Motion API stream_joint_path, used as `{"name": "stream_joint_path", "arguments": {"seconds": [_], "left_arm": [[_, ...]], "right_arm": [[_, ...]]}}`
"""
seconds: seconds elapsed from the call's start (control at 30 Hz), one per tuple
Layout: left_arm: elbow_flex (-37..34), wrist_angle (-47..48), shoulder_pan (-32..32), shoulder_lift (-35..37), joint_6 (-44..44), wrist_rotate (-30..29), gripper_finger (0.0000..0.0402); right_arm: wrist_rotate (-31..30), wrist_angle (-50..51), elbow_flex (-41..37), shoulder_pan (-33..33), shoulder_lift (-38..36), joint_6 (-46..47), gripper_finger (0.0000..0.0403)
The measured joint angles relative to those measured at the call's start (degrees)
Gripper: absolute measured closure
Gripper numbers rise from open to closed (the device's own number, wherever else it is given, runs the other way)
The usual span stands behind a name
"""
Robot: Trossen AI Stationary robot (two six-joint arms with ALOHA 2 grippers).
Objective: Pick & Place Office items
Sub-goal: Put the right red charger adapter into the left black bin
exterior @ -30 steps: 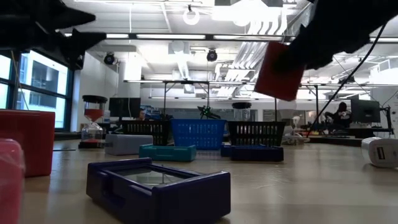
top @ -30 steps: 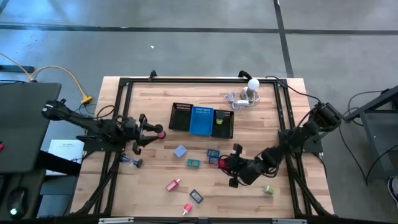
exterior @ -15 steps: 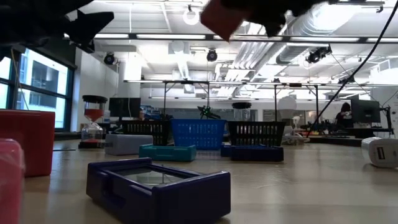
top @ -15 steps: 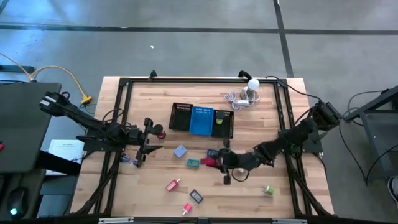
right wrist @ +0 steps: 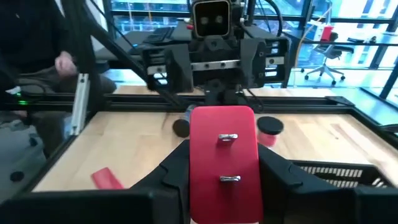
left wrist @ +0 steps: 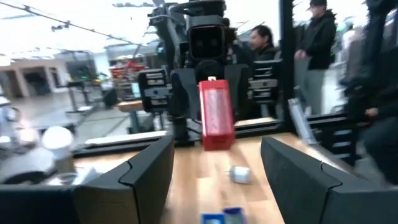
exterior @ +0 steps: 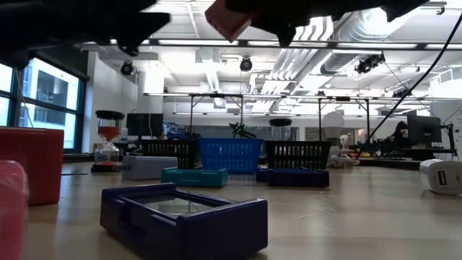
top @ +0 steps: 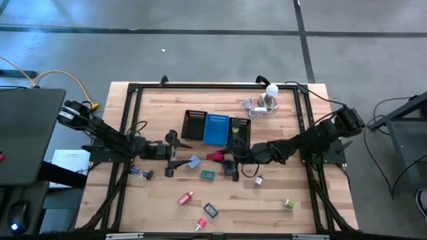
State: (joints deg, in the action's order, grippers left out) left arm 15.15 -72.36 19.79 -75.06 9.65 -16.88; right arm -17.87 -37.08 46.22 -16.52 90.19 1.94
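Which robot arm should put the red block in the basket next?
The right arm, probably. Its right gripper already holds the red block, in the air just beside the mesh tray. The left gripper is open and empty.

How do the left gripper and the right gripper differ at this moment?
The right gripper is shut on a red block; the left gripper is open and holds nothing. The right gripper reaches in from the table's right side, the left gripper from its left. Both hang above the table, facing each other near the tray.
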Motion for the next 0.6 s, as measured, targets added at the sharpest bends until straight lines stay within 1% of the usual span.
{"name": "stream_joint_path", "arguments": {"seconds": [0.13,0.27,0.4,0.47,0.6], "left_arm": [[2.86,0.01,-2.17,-3.84,2.75,-0.04,0.0165],[4.24,-0.19,-4.02,-5.70,0.12,0.29,0.0165],[4.88,-0.17,-5.50,-6.44,-2.13,3.46,0.0165],[4.90,-0.14,-5.85,-6.47,-3.01,4.12,0.0165],[4.99,-0.17,-6.27,-6.45,-2.84,6.27,0.0165]], "right_arm": [[1.01,-0.50,0.00,2.10,0.00,-0.80,0.0298],[2.81,-0.91,0.00,3.04,0.00,-2.38,0.0298],[3.63,-0.84,0.00,3.55,0.00,-3.21,0.0298],[3.43,-0.90,0.00,3.59,0.00,-3.99,0.0298],[3.50,-1.29,0.00,3.50,0.00,-4.77,0.0298]]}}
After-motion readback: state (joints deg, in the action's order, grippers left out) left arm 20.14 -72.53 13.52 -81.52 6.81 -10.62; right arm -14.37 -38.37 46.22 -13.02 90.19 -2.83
